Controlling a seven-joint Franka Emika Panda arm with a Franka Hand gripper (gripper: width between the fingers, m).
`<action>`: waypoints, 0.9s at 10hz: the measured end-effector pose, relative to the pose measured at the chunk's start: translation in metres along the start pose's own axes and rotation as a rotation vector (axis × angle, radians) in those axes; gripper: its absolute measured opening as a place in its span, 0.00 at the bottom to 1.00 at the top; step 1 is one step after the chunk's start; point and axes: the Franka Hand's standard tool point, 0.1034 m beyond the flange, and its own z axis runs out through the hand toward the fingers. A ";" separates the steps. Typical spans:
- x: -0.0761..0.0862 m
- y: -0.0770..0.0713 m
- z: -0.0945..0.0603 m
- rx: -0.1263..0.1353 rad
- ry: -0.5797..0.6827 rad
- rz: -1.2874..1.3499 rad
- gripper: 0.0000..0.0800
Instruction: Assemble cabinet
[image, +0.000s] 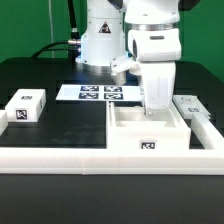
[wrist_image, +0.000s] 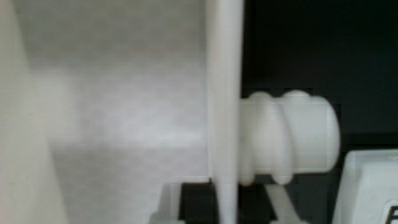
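The cabinet (image: 150, 132), a big white open box with a tag on its front, lies at the front right of the black table. My gripper (image: 155, 107) reaches straight down into it at its far side. In the wrist view a thin upright white wall (wrist_image: 222, 90) of the cabinet runs between my fingers, and my gripper (wrist_image: 228, 202) is closed on that wall. A ridged white round knob (wrist_image: 295, 135) sticks out beside the wall. A broad white face (wrist_image: 89, 110) fills the other side. The fingertips themselves are blurred.
A small white tagged block (image: 27, 106) sits at the exterior view's left. The marker board (image: 100, 93) lies behind the cabinet by the robot base. Another white tagged part (image: 195, 108) lies at the right. A white rail (image: 55, 155) runs along the table's front.
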 end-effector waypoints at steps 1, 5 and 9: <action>0.008 0.001 0.001 -0.001 0.002 0.006 0.05; 0.013 0.001 0.001 -0.010 0.000 -0.004 0.05; 0.029 0.002 0.003 0.023 -0.003 -0.016 0.05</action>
